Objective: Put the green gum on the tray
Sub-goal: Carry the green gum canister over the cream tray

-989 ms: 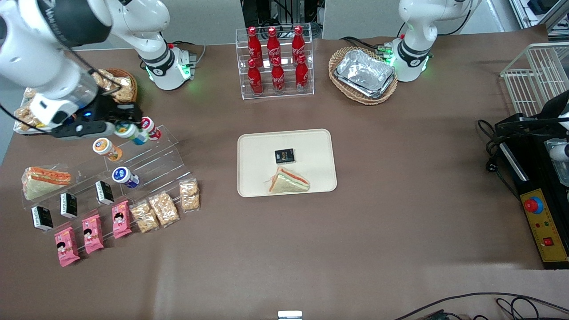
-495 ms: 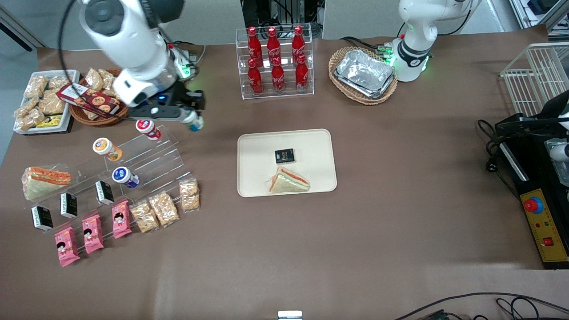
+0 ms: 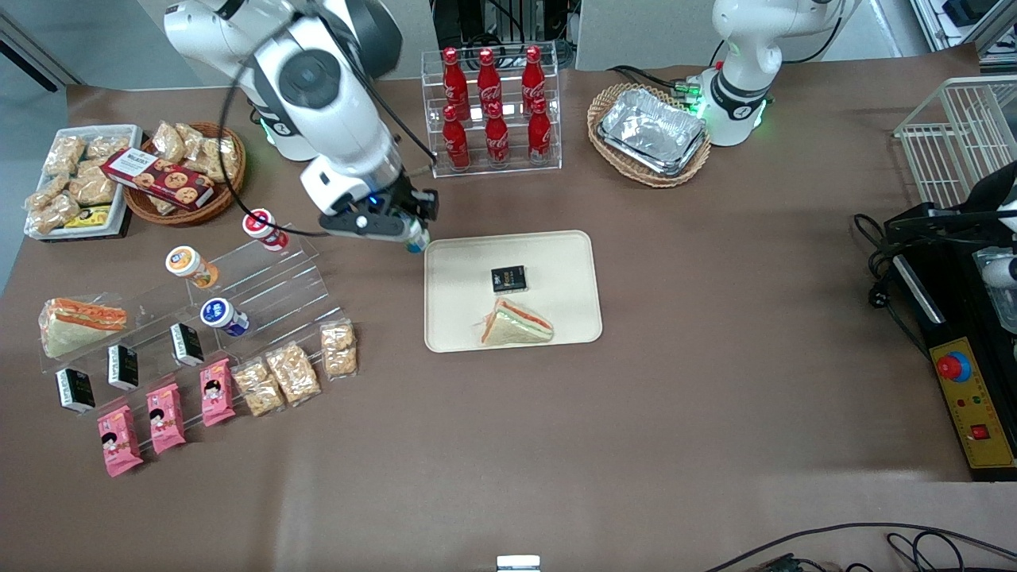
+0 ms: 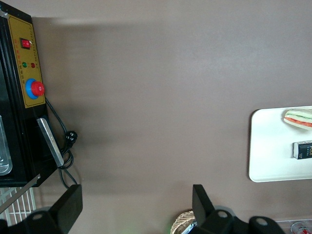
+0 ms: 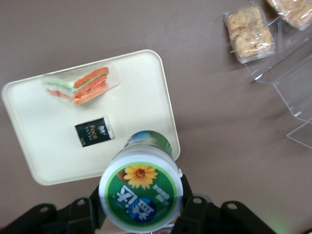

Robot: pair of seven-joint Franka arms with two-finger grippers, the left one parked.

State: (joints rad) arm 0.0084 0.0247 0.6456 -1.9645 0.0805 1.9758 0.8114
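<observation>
The gum [image 5: 141, 190] is clamped between the jaws of the gripper [image 3: 411, 230] and is carried in the air, lid toward the wrist camera, so that its body points down for setting onto the tray [image 3: 564, 256]. In the front view it is held just at the tray's corner nearest the working arm's base, apparently at the rim rather than fully over the flat; this cannot be judged surely from that view. The grip is kept closed because the gum is not yet over a free spot.

On the tray a small black box [image 3: 508, 278] is seen near the middle, and a wrapped sandwich [image 3: 515, 324] lies at the edge nearer the front camera. Bare tray is left around the box along the edge toward the working arm, and a drop there is judged to meet nothing.

Toward the working arm's end of the table an acrylic stand [image 3: 270, 278] is set, with orange-lidded [image 3: 191, 265], blue-lidded [image 3: 222, 314] and red-lidded [image 3: 264, 229] canisters on it. A rack of red bottles [image 3: 491, 107] stands farther from the front camera than the tray. None of these is judged to lie in the path
</observation>
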